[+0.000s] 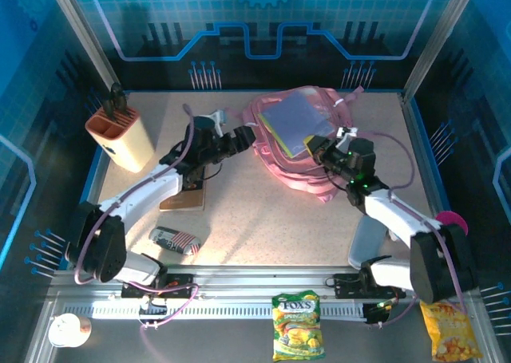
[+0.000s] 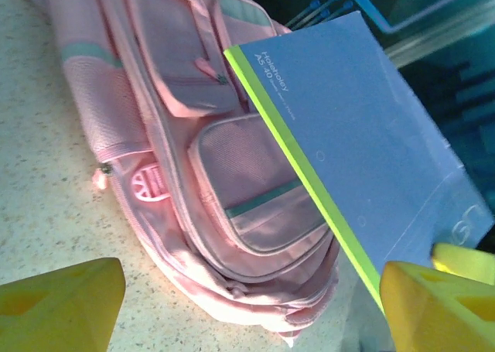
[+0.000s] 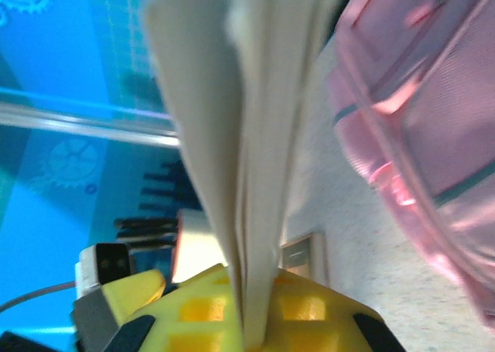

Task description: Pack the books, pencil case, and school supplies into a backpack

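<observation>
Pink backpack (image 1: pixel 307 179) sits upper centre of the overhead frame, blue-purple book (image 1: pixel 291 120) held up over it. Looks like the right gripper (image 1: pixel 318 147) is clamped on the book's edge to steer it inside, while the left gripper (image 1: pixel 243 136) gapes wide alongside.

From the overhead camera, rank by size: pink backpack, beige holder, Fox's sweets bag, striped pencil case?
Largest: pink backpack
Next: beige holder and Fox's sweets bag, too alike to rank
Smallest: striped pencil case
</observation>
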